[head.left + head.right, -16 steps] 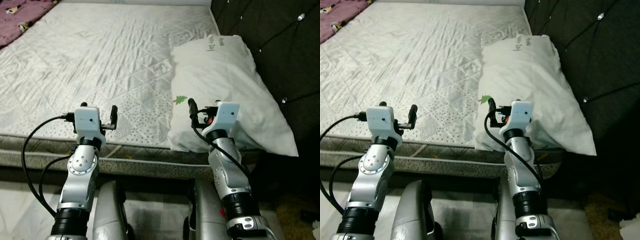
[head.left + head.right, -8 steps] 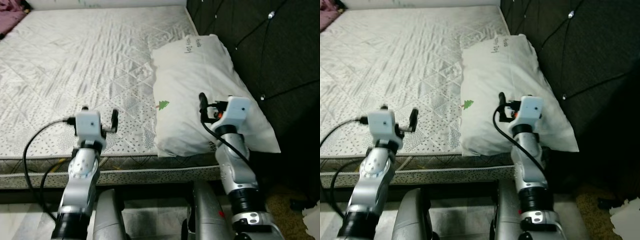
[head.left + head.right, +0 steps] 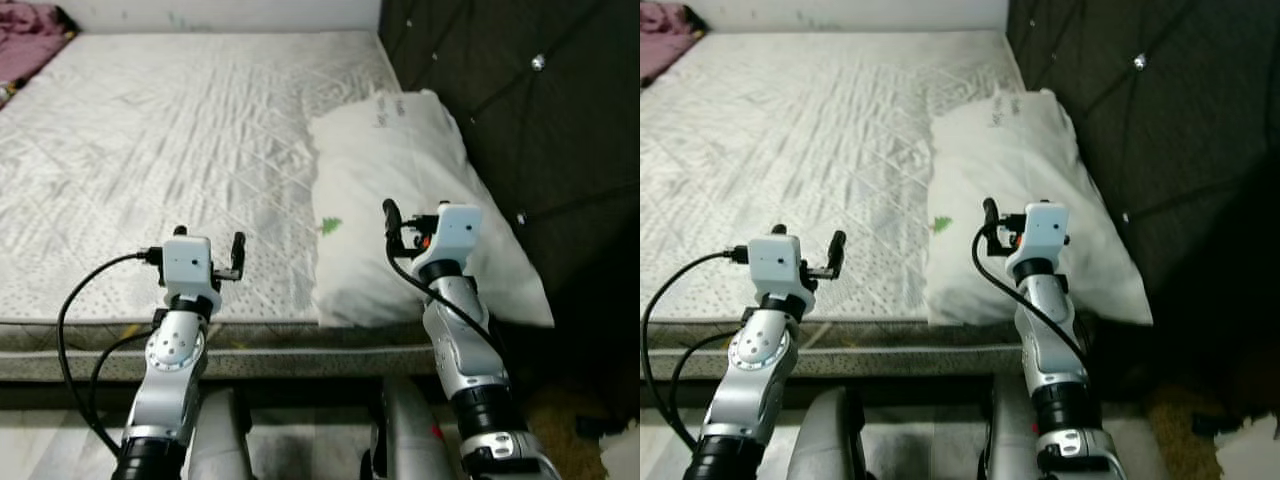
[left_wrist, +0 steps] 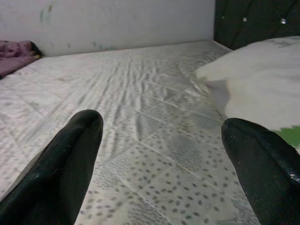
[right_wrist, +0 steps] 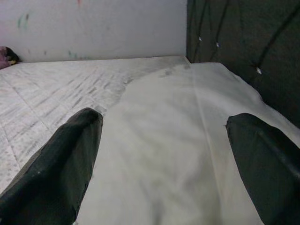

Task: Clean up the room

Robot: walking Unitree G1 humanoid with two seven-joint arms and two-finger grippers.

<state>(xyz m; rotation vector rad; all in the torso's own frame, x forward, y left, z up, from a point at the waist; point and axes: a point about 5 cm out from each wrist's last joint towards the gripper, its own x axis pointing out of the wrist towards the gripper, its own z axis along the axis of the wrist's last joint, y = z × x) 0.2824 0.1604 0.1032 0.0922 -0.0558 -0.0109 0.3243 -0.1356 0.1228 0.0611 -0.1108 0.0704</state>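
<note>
Pillow along the headboard
Pillow (image 3: 420, 200) runs lengthwise beside headboard (image 3: 520, 110); near corner overhangs mattress (image 3: 150, 150); left gripper (image 4: 159, 164), right gripper (image 5: 164, 159) both spread wide.

White pillow (image 3: 405, 190) with a small green tree mark; pale quilted mattress (image 3: 160, 140), speckled near its edge; black tufted headboard (image 3: 520, 100); purple cloth (image 3: 25, 25).

Bare quilted bed (image 3: 180, 130) stretched ahead of both claws, white pillow (image 3: 410, 200) lay flat on it just beyond the right claw (image 3: 412, 222), against the dark headboard (image 3: 520, 110), purple cloth (image 3: 30, 25) far past the left claw (image 3: 208, 245).
</note>
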